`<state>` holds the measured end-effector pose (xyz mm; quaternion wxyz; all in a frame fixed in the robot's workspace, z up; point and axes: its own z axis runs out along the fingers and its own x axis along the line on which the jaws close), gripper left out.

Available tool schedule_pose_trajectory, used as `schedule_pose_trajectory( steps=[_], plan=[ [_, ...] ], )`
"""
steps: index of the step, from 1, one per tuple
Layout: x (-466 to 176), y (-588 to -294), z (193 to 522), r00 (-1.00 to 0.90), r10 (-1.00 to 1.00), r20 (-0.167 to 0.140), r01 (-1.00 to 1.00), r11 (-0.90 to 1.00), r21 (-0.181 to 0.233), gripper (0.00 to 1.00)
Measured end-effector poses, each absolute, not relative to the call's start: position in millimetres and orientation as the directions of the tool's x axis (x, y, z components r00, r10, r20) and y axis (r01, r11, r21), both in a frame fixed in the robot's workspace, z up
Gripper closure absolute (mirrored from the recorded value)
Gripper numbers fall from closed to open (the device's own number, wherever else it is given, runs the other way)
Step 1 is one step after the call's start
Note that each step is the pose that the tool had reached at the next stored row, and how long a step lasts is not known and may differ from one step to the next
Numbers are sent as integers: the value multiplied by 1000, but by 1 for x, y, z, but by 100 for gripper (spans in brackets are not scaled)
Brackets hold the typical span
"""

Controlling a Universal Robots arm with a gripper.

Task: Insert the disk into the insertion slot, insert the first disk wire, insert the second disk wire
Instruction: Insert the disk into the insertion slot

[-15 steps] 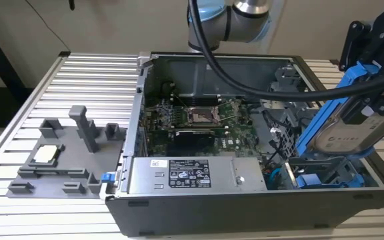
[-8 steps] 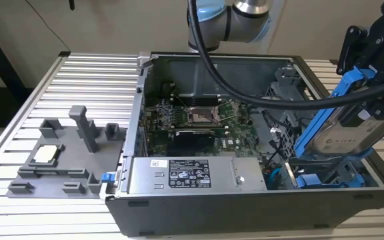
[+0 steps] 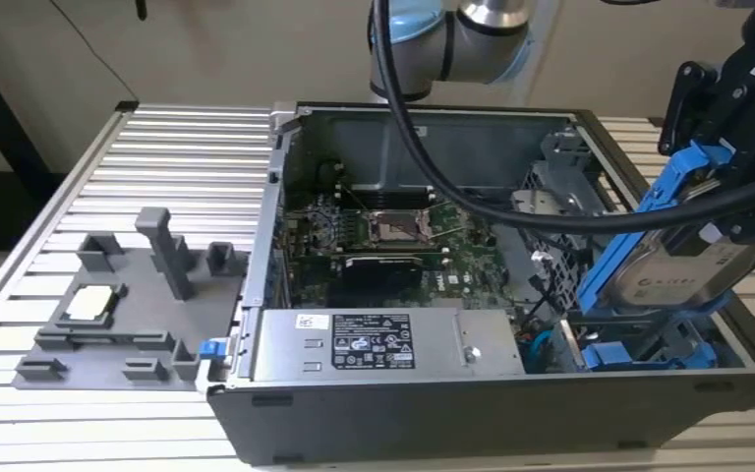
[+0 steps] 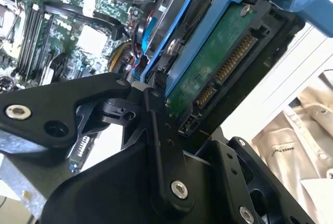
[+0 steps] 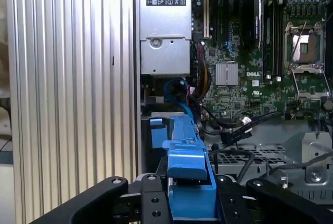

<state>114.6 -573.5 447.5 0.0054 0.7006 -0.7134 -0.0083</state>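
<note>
The end effector (image 3: 731, 182) is closed on the disk (image 3: 672, 265), gripped across its thickness, by the flat faces. The disk is held tilted, its lower end just above the insertion slot (image 3: 640, 349) at four o'clock of the open case in the exterior view.

The drive is judged stiff, dense and shock-sensitive, while its plastic frame may flex. A careful hold is sensible, since the bare circuit board (image 4: 223, 63) and its connector pins are exposed.

The power-supply box (image 3: 365, 344) is set at nine o'clock of the slot. Loose wires (image 3: 535, 339) lie between them and could be snagged. A thick black cable (image 3: 483, 202) is draped over the motherboard (image 3: 391, 236).
</note>
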Motion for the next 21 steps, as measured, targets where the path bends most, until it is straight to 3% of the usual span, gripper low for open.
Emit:
schedule_pose_trajectory(
  steps=[21],
  plan=[
    [124,-572,428,16,-1000,-2,-999,-16,34,67]
  ],
)
